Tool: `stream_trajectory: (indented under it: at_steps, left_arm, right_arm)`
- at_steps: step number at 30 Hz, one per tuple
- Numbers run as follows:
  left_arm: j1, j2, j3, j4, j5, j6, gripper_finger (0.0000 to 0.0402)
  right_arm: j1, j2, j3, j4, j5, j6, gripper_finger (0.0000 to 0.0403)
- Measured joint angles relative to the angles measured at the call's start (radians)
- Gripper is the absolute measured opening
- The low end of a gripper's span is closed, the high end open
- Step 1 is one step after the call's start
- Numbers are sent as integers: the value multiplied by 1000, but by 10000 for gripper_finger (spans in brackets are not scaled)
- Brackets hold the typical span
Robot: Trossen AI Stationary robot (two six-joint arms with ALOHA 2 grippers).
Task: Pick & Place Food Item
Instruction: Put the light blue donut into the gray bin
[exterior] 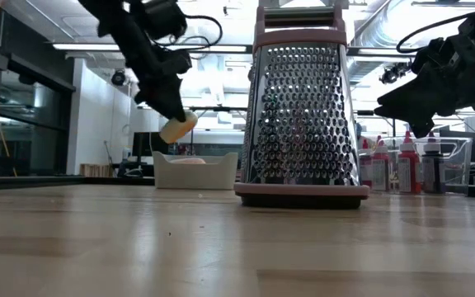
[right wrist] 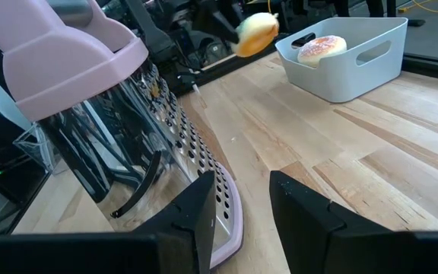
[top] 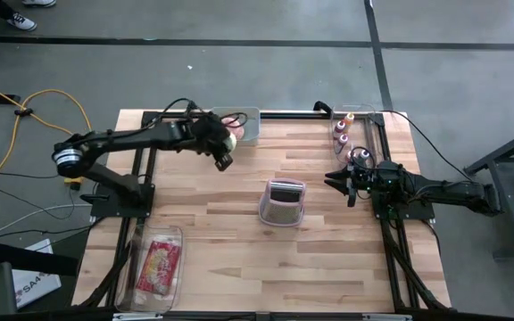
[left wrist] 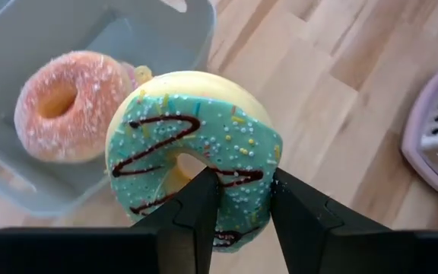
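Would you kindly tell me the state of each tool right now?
Left tool: closed on the teal-iced donut, held in the air.
Right tool: partly open, holding nothing.

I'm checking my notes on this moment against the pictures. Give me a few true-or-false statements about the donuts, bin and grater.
1. The left end effector grips the teal-iced donut. True.
2. That donut rests on the table. False: it hangs in the air, near the bin.
3. A sugared donut lies in the bin. True.
4. The grater lies flat. False: it stands upright.
5. The right end effector holds a bottle. False: it holds nothing, beside the grater.
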Motion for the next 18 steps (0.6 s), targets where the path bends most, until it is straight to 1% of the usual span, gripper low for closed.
stream_trajectory:
  at_steps: [5,11,14,18]
  left_arm:
    - [42,105,94,21,41,55,108]
    - [73,235,240,18,46,181,108]
    - [90,299,310,-7,46,262,108]
    - [116,388,405,-113,41,361,108]
  right_arm:
    - [0,0,0,0,0,0,114]
    - [0,0,0,0,0,0,114]
    - [0,0,0,0,0,0,114]
    - [0,0,0,1,0,0,114]
